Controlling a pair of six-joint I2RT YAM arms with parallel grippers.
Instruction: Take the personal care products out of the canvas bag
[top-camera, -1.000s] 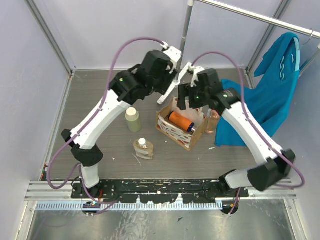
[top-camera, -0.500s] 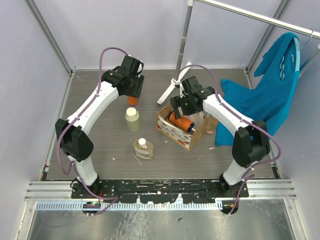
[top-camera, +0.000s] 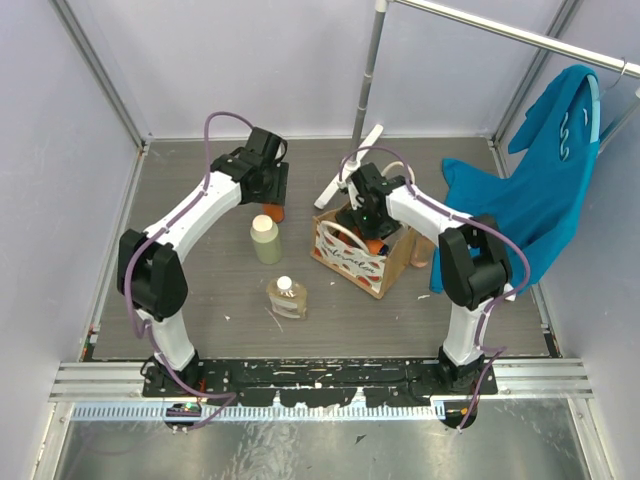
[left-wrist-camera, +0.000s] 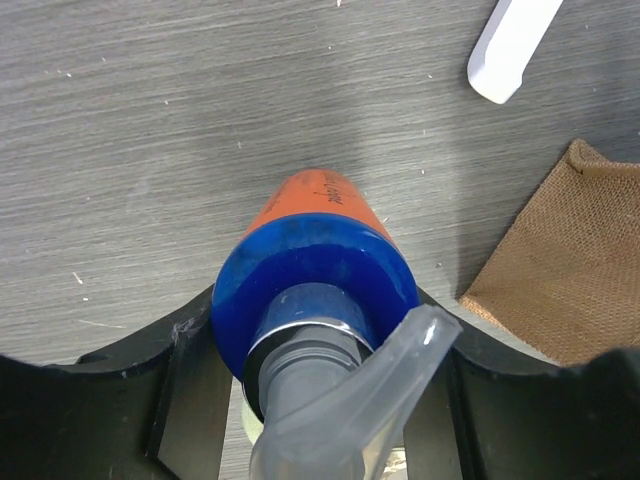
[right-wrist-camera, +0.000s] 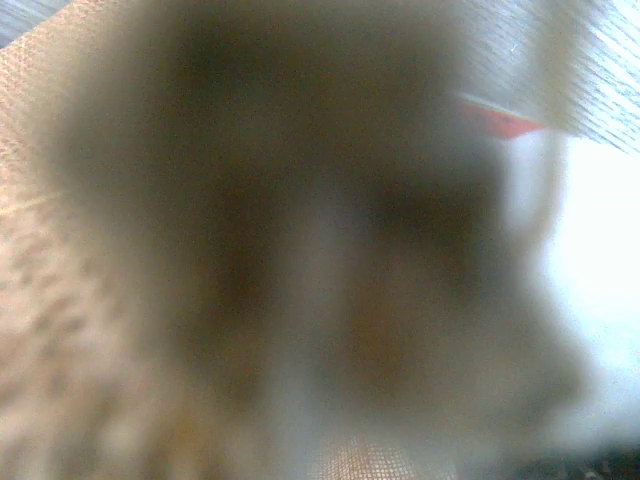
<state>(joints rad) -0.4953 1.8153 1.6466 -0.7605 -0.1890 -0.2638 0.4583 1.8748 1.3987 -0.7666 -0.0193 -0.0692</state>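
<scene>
The left pincer (top-camera: 270, 196) is closed on the orange bottle with the blue cap (left-wrist-camera: 318, 215), its two dark fingers (left-wrist-camera: 185, 385) pressed against either side of the cap. The bottle points away from the wrist camera, base toward the grey counter (top-camera: 200, 300), out of the bag and left of it. In the top view it shows as a patch of orange just under the pincer. Near it on the counter stands the pale yellow-green bottle (top-camera: 266, 240), upright, and closer to the arm bases the squat amber bottle with the white cap (top-camera: 287, 297), both well apart from the bag. The canvas bag (top-camera: 345, 258) sits mid-counter with its printed side facing the bases. The right pincer (top-camera: 367, 218) is down inside its open top, beside a dark orange bottle (top-camera: 376, 244) lying in the bag. The right wrist view is a brown blur, so I cannot tell whether that pincer is open or closed. A teal garment (top-camera: 540, 190) hangs at the right, and a white rack foot (left-wrist-camera: 512, 42) lies beyond the bag.
</scene>
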